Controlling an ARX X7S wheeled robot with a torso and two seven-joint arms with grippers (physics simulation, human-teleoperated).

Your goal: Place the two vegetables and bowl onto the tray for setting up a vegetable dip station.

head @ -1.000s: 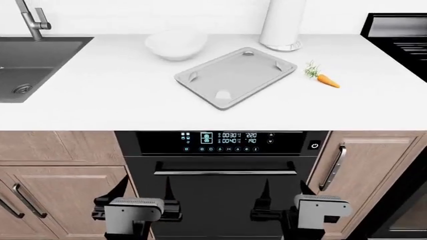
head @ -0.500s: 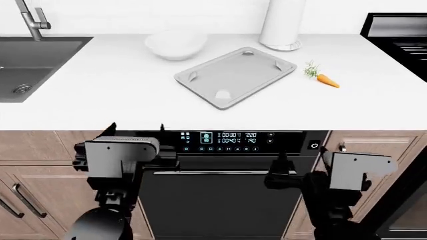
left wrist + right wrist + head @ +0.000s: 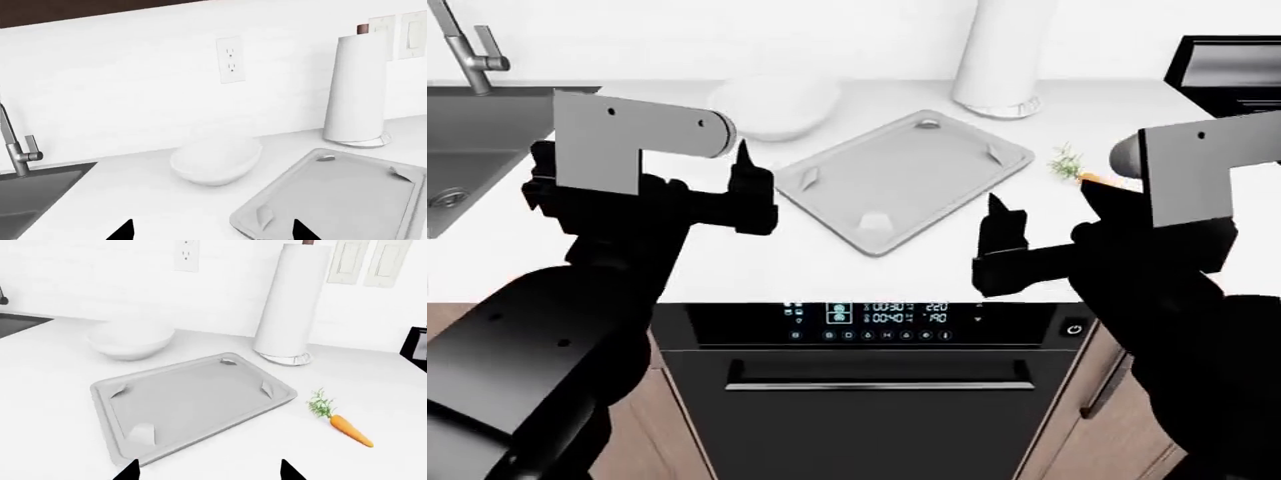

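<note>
Since the moment before, both my arms have come up from in front of the oven to the height of the counter. The tray [image 3: 897, 180] lies flat on the white counter [image 3: 827, 260], with nothing on it. The bowl [image 3: 777, 105] stands just beside its far left corner, not touching it. The carrot [image 3: 340, 422] lies on the counter to the right of the tray, its green leaves toward the wall. I do not see the cucumber in any view. My left gripper [image 3: 741, 190] hangs near the tray's left edge, fingers spread and holding nothing. My right gripper [image 3: 1001, 245] hangs over the counter's front edge, also spread and holding nothing. The paper towel roll [image 3: 1004, 55] stands behind the tray, and the sink [image 3: 467, 170] is at the far left.
</note>
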